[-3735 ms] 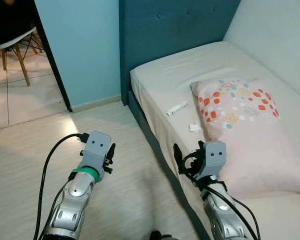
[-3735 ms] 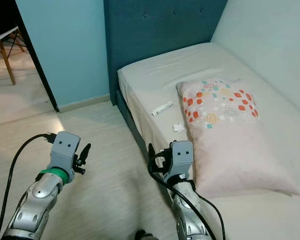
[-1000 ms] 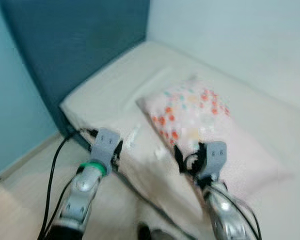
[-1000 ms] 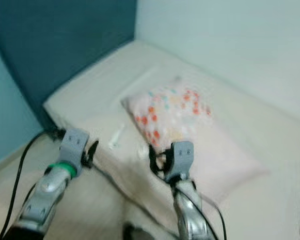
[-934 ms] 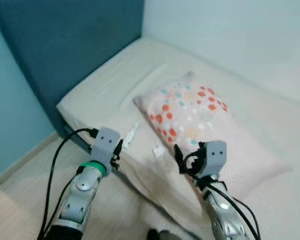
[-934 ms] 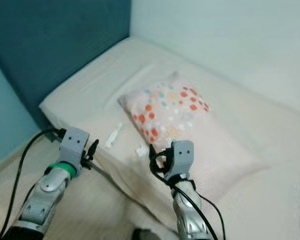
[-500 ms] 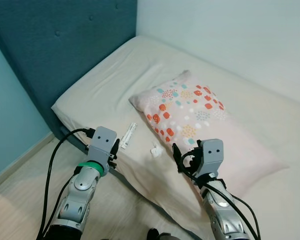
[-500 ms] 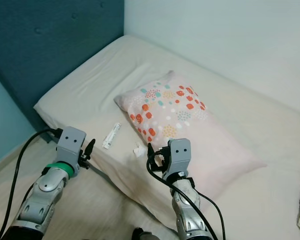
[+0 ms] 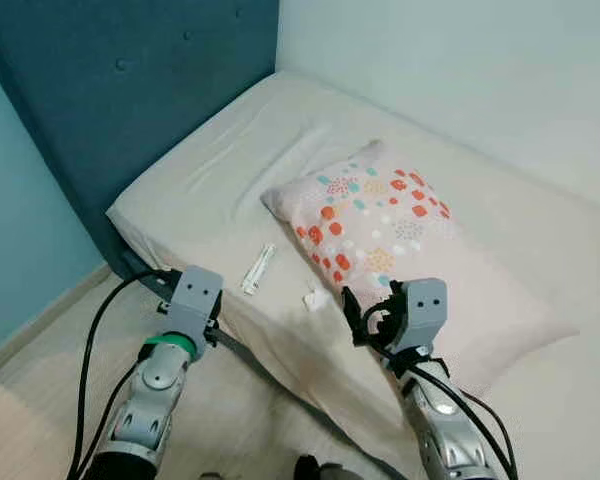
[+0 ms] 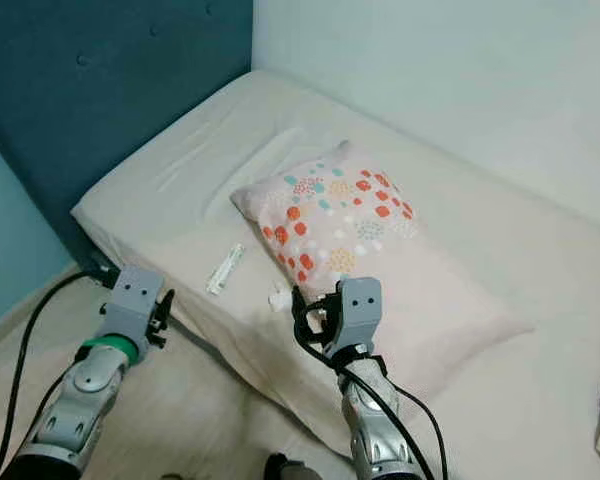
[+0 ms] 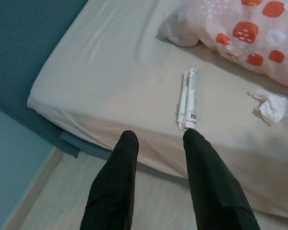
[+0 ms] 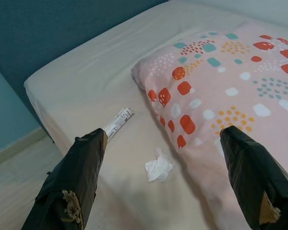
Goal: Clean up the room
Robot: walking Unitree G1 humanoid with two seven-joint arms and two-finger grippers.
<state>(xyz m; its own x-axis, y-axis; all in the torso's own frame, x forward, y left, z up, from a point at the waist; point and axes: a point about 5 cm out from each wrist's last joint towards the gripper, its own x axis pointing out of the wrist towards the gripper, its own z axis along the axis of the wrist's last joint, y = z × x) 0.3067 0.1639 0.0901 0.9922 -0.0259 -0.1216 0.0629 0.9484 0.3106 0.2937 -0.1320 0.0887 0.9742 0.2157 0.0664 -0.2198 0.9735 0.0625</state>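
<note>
Crumpled tissue [image 12: 158,166] and wrapper [image 11: 187,99] on bed [image 9: 210,190] beside pillow [image 9: 380,220], right claw [image 12: 163,143] wide, left claw [image 11: 158,139] parted, both empty

A bed [image 9: 210,190] stands against a headboard [image 9: 130,90] on the left and a wall [image 9: 460,70] behind. A pillow [image 9: 400,235] lies on the bed. A wrapper [image 9: 259,269] and a crumpled tissue [image 9: 313,298] lie just left of the pillow, near the bed's front edge.

My head views are sharp and evenly lit by soft, diffuse room light, with no glare. The pillow [image 9: 400,235] casts a faint shadow toward 7 o'clock on the mattress [image 9: 220,180]. In my wrist views the black fingers [image 11: 116,191] are slightly soft, the bedding beyond crisp.
</note>
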